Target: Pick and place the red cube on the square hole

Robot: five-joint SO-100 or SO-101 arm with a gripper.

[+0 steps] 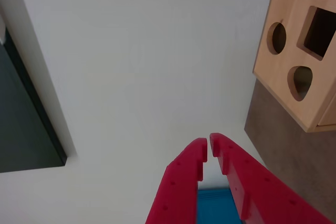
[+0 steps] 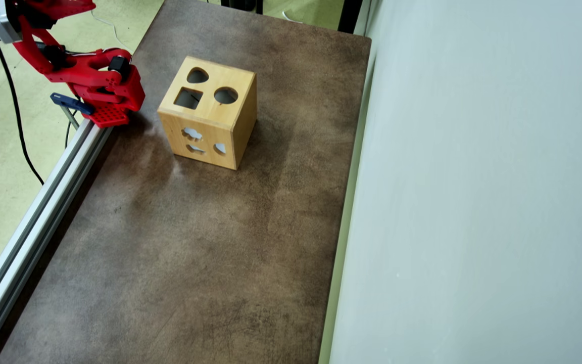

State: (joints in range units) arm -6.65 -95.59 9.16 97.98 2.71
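Red cube: not visible in either view; location cannot be told. Red plastic two-finger end effector (image 1: 209, 149): fingers nearly closed, tips almost touching, nothing between them; in the overhead view the arm sits folded at the table's upper-left corner. Light wooden cube-shaped box (image 2: 209, 112) stands on the mottled brown table (image 2: 180, 253); smooth faces, crisp edges; the dark square hole (image 2: 188, 98) sits on its top face beside a round hole and a heart-like one. Judged from the task alone, such a cube would be light and rigid; grip across two opposite flat faces.
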